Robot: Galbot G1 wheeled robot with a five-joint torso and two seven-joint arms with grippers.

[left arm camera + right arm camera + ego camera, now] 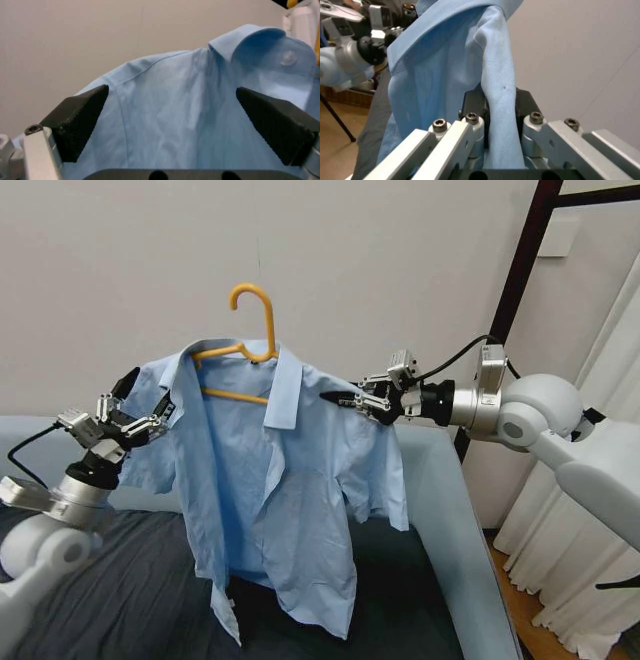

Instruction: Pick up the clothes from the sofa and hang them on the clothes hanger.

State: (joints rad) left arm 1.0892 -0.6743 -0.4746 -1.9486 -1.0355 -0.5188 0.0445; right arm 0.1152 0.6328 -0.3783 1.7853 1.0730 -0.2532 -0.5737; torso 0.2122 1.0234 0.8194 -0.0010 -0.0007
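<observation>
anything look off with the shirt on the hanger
Yes: the blue shirt sits askew on the yellow hanger, whose hook catches on nothing visible. The right pincer pinches one shoulder; the left pincer is open beside the other.

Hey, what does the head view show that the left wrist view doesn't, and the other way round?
Head view: the right gripper shut on the blue shirt's shoulder, the yellow hanger's hook and the sofa below. Left wrist view: the left gripper open, its fingers wide apart with shirt fabric between them, and a clear button under the collar. Both: the shirt and its collar.
</observation>
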